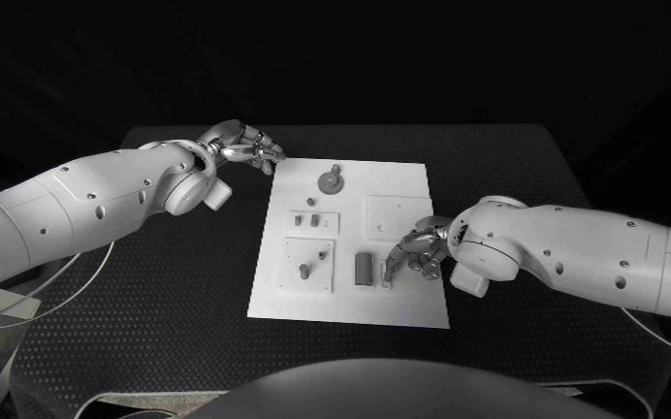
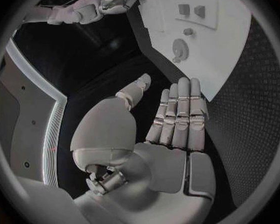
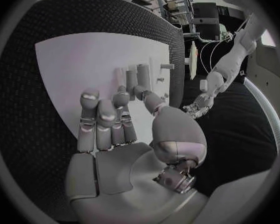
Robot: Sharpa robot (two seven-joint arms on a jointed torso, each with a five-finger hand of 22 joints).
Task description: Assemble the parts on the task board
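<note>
Here we see the white board [image 1: 350, 293] in the middle of the frame on the black table [image 1: 168, 312], its long axis running up and down the picture. Small grey parts [image 1: 365, 268] sit on it: a round one near the top, an upright block lower down. Our right hand [image 1: 420, 249] hovers over the board's right half, fingers loosely spread, holding nothing. Our left hand [image 1: 245, 145] sits just off the board's upper left corner, fingers straight and together, empty too.

a black textured table [image 1: 168, 312] stands in a dark room, blackness behind it.
</note>
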